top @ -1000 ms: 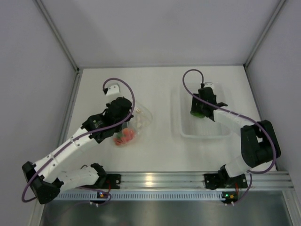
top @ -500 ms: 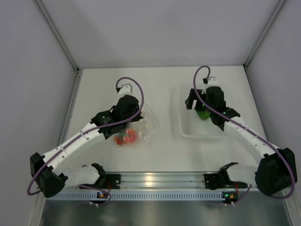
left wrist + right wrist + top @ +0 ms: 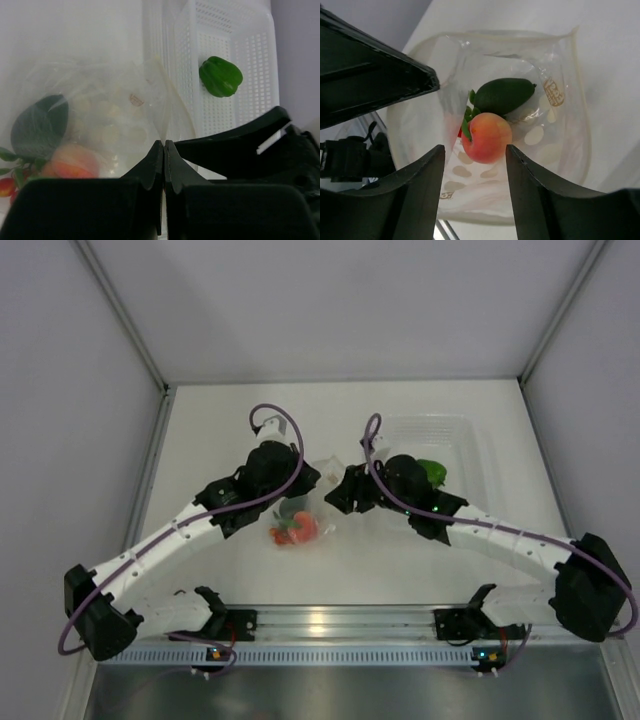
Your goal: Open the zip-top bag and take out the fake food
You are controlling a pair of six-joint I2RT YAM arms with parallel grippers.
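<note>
From above, the left hand [image 3: 303,480] holds one lip of the zip-top bag [image 3: 318,505] on the surface [image 3: 230,420], likely to keep its mouth agape for the right hand [image 3: 342,495] facing it, just beside the tray [image 3: 475,435] where the green pepper [image 3: 433,471] lies. The left wrist view shows that hand's fingers pressed together, pinching the bag's rim. In the right wrist view, spread fingers frame the peach [image 3: 487,137], with the avocado [image 3: 504,95] behind it, and the wide mouth seems to leave room to enter.

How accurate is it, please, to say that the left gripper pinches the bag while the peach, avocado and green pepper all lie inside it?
Not quite: the green pepper lies in the white tray, not the zip-top bag, as the left wrist view shows. The left gripper does pinch the bag, with the peach and avocado inside.
</note>
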